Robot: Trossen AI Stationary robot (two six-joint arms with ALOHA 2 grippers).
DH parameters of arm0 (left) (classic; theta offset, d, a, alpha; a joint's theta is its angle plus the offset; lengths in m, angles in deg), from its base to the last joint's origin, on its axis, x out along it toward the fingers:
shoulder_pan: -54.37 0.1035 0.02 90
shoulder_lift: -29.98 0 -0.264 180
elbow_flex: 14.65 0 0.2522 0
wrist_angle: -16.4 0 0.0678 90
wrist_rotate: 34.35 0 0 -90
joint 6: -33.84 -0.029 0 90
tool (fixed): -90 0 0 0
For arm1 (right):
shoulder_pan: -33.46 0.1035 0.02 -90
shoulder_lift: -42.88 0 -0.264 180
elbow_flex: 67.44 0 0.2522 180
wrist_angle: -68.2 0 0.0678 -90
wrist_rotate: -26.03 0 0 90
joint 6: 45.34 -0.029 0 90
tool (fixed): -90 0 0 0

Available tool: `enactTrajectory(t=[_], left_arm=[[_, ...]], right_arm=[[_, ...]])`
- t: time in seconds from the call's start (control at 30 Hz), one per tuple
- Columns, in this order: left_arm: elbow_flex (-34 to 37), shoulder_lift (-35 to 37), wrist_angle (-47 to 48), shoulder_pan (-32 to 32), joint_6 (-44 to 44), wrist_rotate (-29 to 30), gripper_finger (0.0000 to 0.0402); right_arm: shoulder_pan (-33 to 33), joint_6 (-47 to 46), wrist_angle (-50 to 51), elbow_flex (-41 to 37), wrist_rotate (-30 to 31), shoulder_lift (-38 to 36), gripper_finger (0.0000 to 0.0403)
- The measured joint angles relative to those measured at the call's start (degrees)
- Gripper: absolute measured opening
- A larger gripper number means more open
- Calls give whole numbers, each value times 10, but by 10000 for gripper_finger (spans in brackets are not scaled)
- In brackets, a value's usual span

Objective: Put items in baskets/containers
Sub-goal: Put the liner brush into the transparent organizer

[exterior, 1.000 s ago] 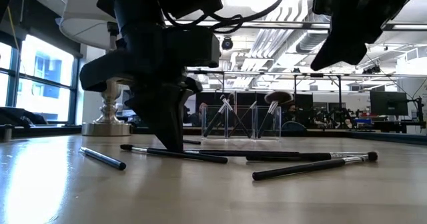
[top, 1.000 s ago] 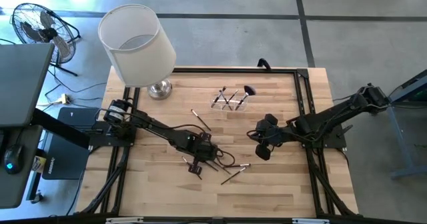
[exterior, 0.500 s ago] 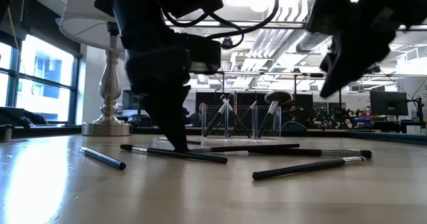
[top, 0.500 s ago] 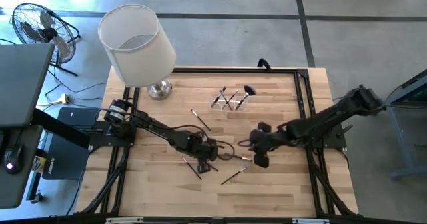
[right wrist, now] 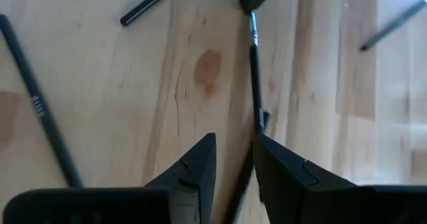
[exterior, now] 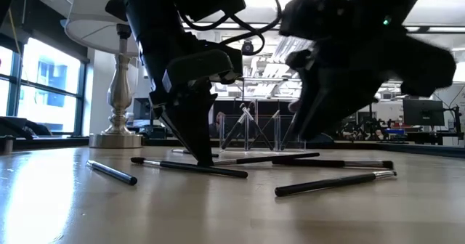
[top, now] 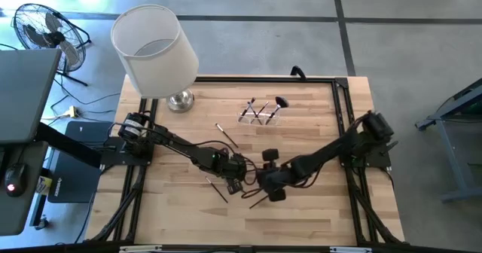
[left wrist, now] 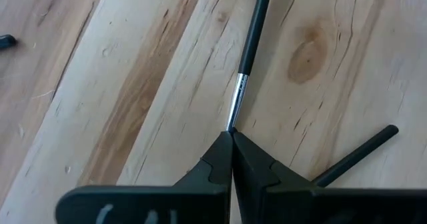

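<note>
The left arm reaches from the table's left edge toward the middle of the tabletop (top: 316,140), its wrist bent down so the left gripper (left wrist: 231,136) points at the wood. Its two dark fingers (left wrist: 210,167) are pressed together, pinching the silver end of a makeup brush (left wrist: 250,41) at their tips. The right arm stretches low from the table's right edge toward the same middle area, and the right gripper (right wrist: 235,144) hangs just beside the left one. Its fingers (right wrist: 200,161) stand apart, above the table near the handle end of that same brush without closing on it.
</note>
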Motion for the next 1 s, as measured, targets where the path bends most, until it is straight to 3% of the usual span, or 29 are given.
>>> enactTrajectory(t=[0.27,0.47,0.87,1.0], left_arm=[[0,0,-9,1,8,-13,0],[0,-1,-31,2,6,-29,0],[0,-3,-75,2,5,-52,0],[0,-3,-75,1,5,-57,0]], right_arm=[[-2,40,-67,-17,58,35,95],[-16,53,-117,-37,20,51,95],[-18,47,-95,-35,20,61,93],[-18,42,-70,-34,18,61,73]])
